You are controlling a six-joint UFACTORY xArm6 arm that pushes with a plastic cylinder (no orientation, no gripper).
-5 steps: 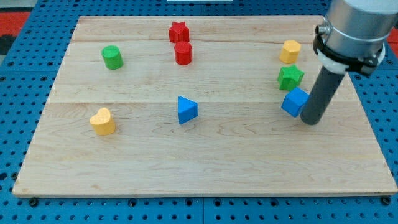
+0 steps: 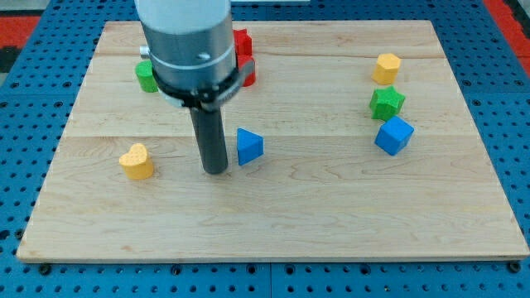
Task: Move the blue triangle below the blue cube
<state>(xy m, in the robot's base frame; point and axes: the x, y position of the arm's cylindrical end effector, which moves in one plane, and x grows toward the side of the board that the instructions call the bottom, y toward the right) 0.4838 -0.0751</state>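
Note:
The blue triangle (image 2: 249, 146) lies near the middle of the wooden board (image 2: 273, 223). The blue cube (image 2: 393, 135) sits at the view's right, just below the green star (image 2: 387, 103). My tip (image 2: 215, 170) rests on the board just left of the blue triangle, slightly lower than it, with a small gap between them. The arm's grey body rises above it toward the view's top.
A yellow heart (image 2: 137, 161) lies left of my tip. A yellow hexagon block (image 2: 386, 67) sits above the green star. A green cylinder (image 2: 146, 77) and two red blocks (image 2: 243, 56) at the top are partly hidden by the arm.
My tip has moved from beside the blue cube at the view's right to the left side of the blue triangle. No block has moved.

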